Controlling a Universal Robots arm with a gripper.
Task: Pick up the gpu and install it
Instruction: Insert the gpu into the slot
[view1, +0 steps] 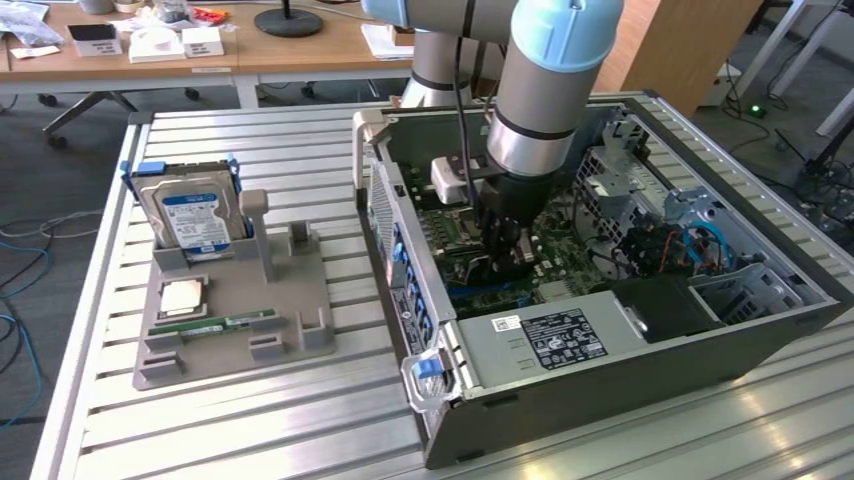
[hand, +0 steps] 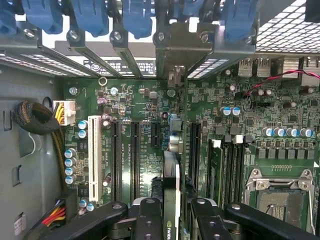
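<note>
Exterior view: the arm reaches down into the open computer case (view1: 747, 330), which lies on its side on the slatted metal table (view1: 267, 420). The gripper (view1: 505, 262) is low over the green motherboard (view1: 567, 262), near the middle of the case. What sits between its fingers cannot be made out from here. To the exterior view's left, a grey parts holder (view1: 287, 335) stands on the table, well apart from the case. It carries a silver hard drive with blue label (view1: 196, 220) standing upright, a CPU chip (view1: 183, 295) lying flat, and a narrow green RAM stick (view1: 214, 324) lying in front.

Wrist view: the two black fingers (hand: 150, 220) are closed narrowly on the gpu (hand: 171, 197), seen edge-on, held upright between them. The card's pale metal end bracket (hand: 176, 52) reaches up to the row of rear slot openings with blue latches (hand: 90, 15). The card stands over the motherboard (hand: 135, 100), between the black expansion slots (hand: 135, 155) on one side and the RAM slots (hand: 227, 170) on the other. Whether its lower edge touches a slot cannot be told. The empty CPU socket (hand: 280, 197) lies beyond the RAM slots.
</note>
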